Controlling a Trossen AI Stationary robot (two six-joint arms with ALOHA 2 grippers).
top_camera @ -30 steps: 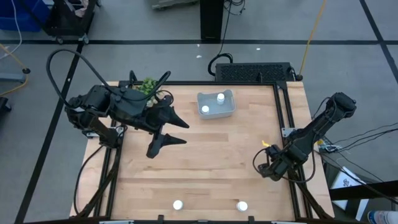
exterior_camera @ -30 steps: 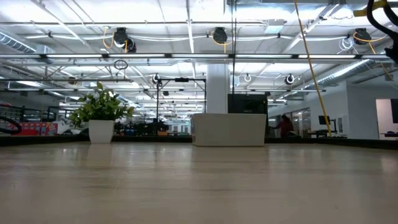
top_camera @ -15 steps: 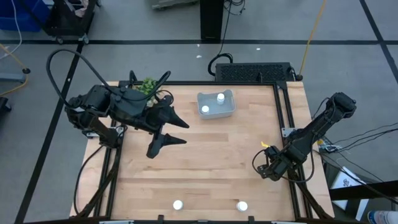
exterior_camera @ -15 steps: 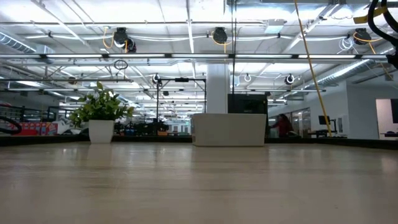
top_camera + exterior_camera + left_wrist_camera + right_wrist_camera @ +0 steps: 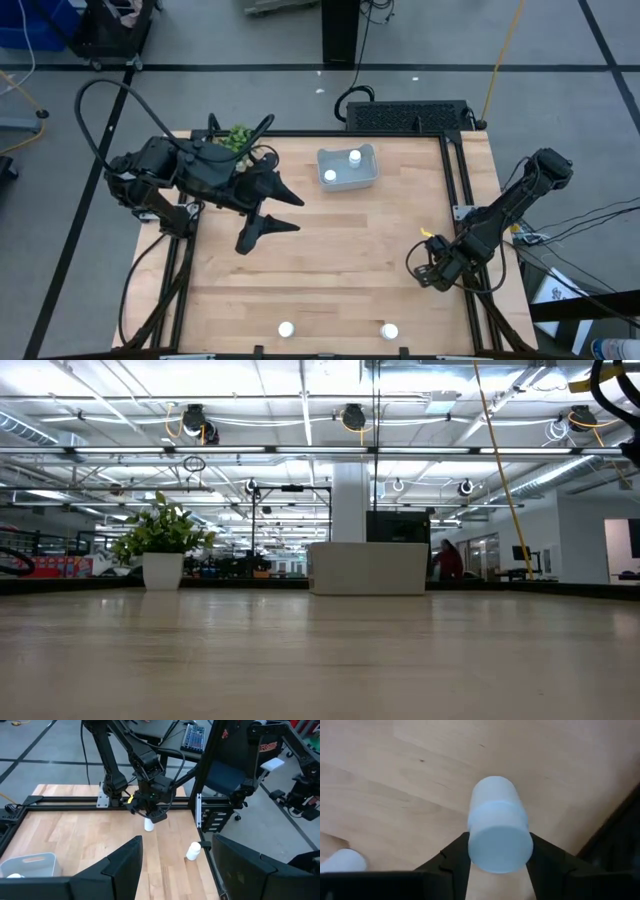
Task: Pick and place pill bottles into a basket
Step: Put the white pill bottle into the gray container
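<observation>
The pale basket stands at the table's far middle with two white pill bottles in it; it also shows in the low view. Two more bottles stand near the table's near edge. My right gripper, near the table's right edge, is shut on a fifth pill bottle, which also shows from the left wrist view. My left gripper hangs open and empty over the table's left half, left of the basket. My right gripper pinches the pill bottle between its two fingers, which stand on opposite sides of the capped top end. The fingers come from above, pointing down, and the bottle stands upright below them. Whether its base rests on the table I cannot tell.
A small green plant in a white pot stands at the table's far left corner. A dark frame rail runs along the right edge beside my right gripper. Bare wood lies between my right gripper and the basket.
</observation>
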